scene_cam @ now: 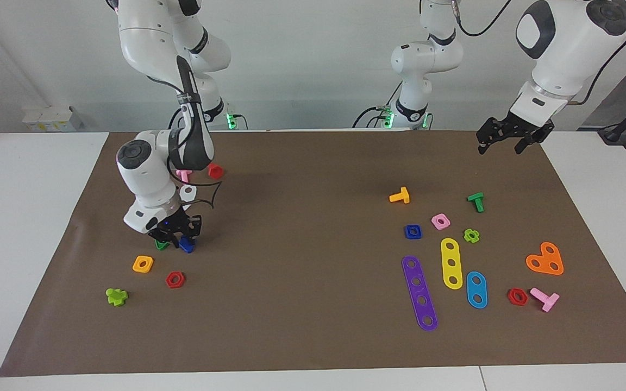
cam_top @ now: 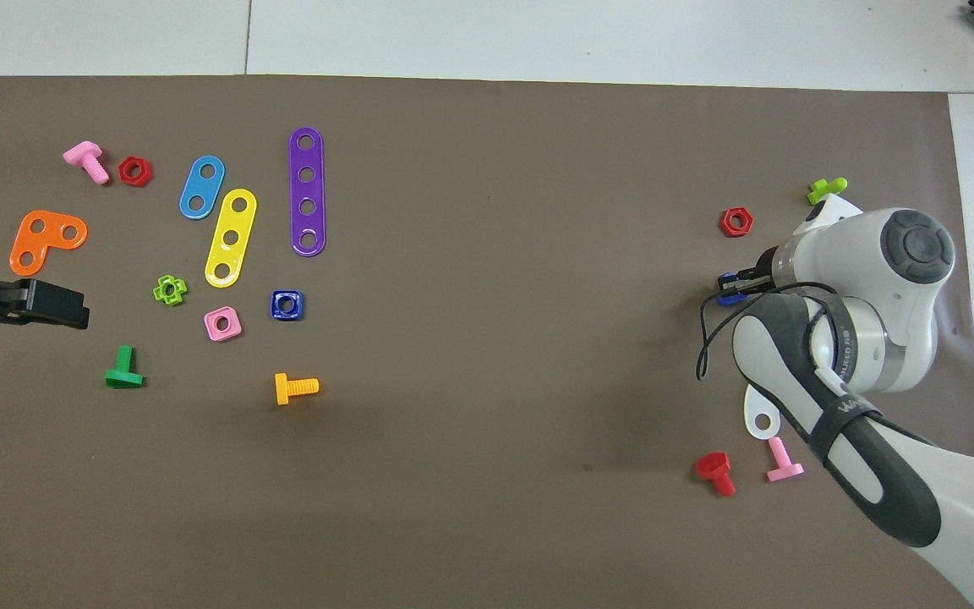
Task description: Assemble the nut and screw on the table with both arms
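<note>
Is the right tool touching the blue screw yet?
Not touching yet. In the facing view the right tool is still closing around the blue screw, whose head shows just under its fingertips.

The scene is viewed by two fixed cameras set half a turn apart. The facing view is taken from high across the table [scene_cam: 30, 228], looking toward both arm bases and the wall. The overhead view is taken from above the robots' end, steeply downward. The whole brown mat [cam_top: 487, 507] is shared by both, at moderate range.
</note>
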You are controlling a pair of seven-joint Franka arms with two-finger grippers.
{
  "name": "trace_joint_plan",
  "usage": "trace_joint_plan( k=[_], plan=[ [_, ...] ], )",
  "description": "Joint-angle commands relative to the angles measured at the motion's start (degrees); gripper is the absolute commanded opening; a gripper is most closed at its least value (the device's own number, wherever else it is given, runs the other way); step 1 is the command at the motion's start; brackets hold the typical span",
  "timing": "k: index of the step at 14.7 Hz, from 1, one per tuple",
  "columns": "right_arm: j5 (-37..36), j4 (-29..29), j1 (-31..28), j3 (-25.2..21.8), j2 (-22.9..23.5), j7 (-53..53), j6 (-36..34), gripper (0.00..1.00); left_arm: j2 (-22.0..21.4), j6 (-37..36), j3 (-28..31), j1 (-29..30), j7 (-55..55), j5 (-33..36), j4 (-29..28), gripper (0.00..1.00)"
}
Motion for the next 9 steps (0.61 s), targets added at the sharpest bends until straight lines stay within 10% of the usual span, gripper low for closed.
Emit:
trace_joint_plan(
  k=[1, 9],
  plan=[
    [2.0, -0.6, -0.3, 0.2, -0.2, -2.9, -0.2, 0.44, -1.7, 1.1, 0.0, 0.3, 0.1, -0.7, -2.1, 1.0],
    [2.1, -0.5, -0.2, 0.2, -0.5, -2.9, -0.8, 0.27, -1.7, 1.1, 0.0, 0.3, 0.1, -0.7, -2.1, 1.0]
  ],
)
